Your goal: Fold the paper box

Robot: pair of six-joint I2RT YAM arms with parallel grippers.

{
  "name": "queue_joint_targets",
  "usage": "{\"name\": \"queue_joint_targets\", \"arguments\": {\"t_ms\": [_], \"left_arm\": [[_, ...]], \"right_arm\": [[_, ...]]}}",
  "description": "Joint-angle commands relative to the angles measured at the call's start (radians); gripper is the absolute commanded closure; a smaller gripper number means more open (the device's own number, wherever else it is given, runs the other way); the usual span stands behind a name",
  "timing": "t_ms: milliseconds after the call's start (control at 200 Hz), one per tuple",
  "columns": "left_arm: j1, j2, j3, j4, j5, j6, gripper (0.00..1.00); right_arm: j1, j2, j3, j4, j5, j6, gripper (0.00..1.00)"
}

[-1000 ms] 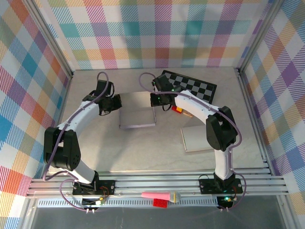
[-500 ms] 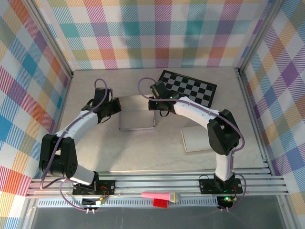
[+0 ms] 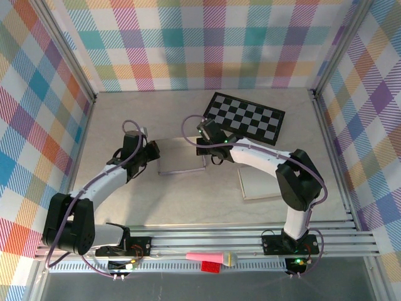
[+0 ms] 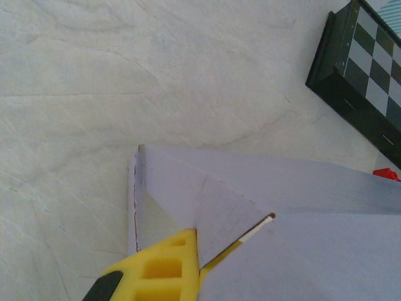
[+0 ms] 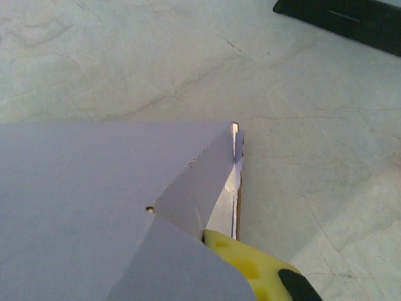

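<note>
At mid-table, left claw [image 3: 152, 150] and right claw [image 3: 200, 147] pinch corners of the paper box [image 3: 180, 158].

Yellow jaws clamp the paper box [image 4: 301, 207] corner flap; checkerboard [image 4: 371, 74] lies beyond.

I am finding no readable text, label or number on the pale grey paper box [image 3: 180, 162] or the black-and-white chequered board [image 3: 245, 117].
</note>
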Motion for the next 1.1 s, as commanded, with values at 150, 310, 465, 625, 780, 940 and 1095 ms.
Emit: {"name": "queue_joint_targets", "arguments": {"t_ms": [150, 310, 465, 625, 780, 940, 1095], "left_arm": [[-0.079, -0.078, -0.110, 0.065, -0.143, -0.068, 0.98], [-0.128, -0.079, -0.160, 0.116, -0.220, -0.091, 0.96], [-0.182, -0.063, -0.191, 0.162, -0.304, -0.111, 0.96], [-0.212, -0.063, -0.212, 0.168, -0.367, -0.124, 0.96], [-0.231, -0.082, -0.232, 0.151, -0.401, -0.128, 0.97], [-0.246, -0.089, -0.223, 0.120, -0.419, -0.124, 0.97], [-0.251, -0.070, -0.203, 0.118, -0.421, -0.113, 0.97]], "right_arm": [[0.018, -0.023, -0.039, -0.027, 0.056, -0.004, 1.00], [0.018, -0.036, -0.068, -0.024, 0.076, -0.017, 1.00], [0.019, -0.053, -0.086, -0.018, 0.069, -0.050, 0.96], [0.018, -0.080, -0.089, -0.016, 0.018, -0.080, 0.89], [0.018, -0.122, -0.072, -0.056, -0.032, -0.074, 0.78], [0.017, -0.170, -0.034, -0.164, -0.119, -0.035, 0.62], [0.017, -0.275, -0.027, -0.250, -0.186, 0.028, 0.43]]}}
